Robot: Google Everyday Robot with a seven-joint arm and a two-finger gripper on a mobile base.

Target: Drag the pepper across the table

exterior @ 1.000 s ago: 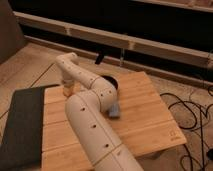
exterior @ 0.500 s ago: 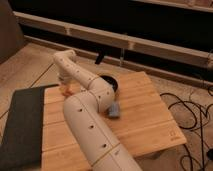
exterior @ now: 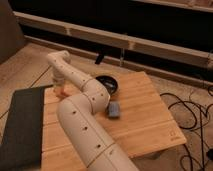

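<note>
Since half a second ago the arm's far end has swung a little further toward the left edge of the table point(exterior: 145, 125), and the small red-orange spot beneath it has gone along with it. The white perforated arm point(exterior: 82, 125) rises from the near edge, bends at a thick elbow over the middle of the planks, then reaches back and left to a second bend near the far left corner, where the wrist turns straight down. The gripper point(exterior: 60, 89) hangs there, low over the wood, close to the left edge. Whether it grasps anything cannot be told. The pepper point(exterior: 62, 93) shows as a reddish sliver right at the gripper's tip, beside the dark grey mat point(exterior: 20, 125). A black bowl point(exterior: 109, 83) sits near the far edge, and a small blue-grey object point(exterior: 114, 109) lies just beside the elbow.
</note>
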